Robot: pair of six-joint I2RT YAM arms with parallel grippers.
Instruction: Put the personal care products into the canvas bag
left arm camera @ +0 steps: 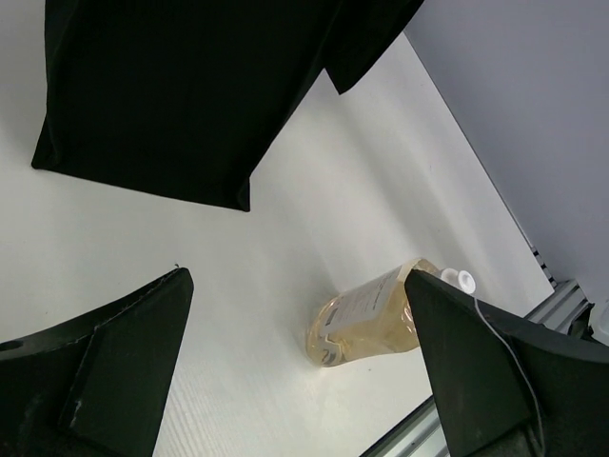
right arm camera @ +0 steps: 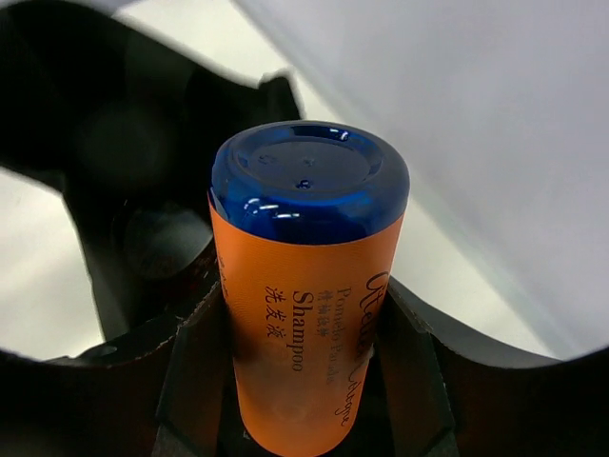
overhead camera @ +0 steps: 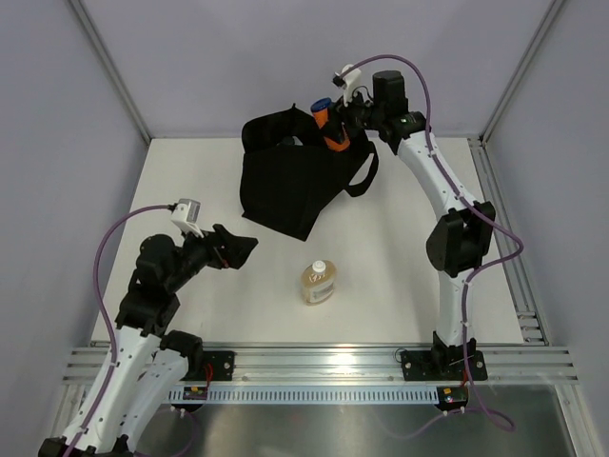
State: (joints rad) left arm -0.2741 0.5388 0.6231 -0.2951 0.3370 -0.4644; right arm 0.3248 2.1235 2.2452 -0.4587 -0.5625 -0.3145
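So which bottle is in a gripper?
The orange blue-capped shampoo bottle, held by the right gripper at the black bag; the amber bottle lies free on the table.

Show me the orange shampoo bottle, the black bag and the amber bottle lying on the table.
orange shampoo bottle (right arm camera: 309,324), right wrist view, on its orange label.
black bag (overhead camera: 281,190), top view, on its fabric side.
amber bottle (overhead camera: 318,284), top view, on its body.

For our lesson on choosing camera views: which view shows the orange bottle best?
The right wrist view: the orange bottle fills the frame, blue cap and Shampoo label clear. The top external view shows it small above the black bag; the left wrist view misses it.
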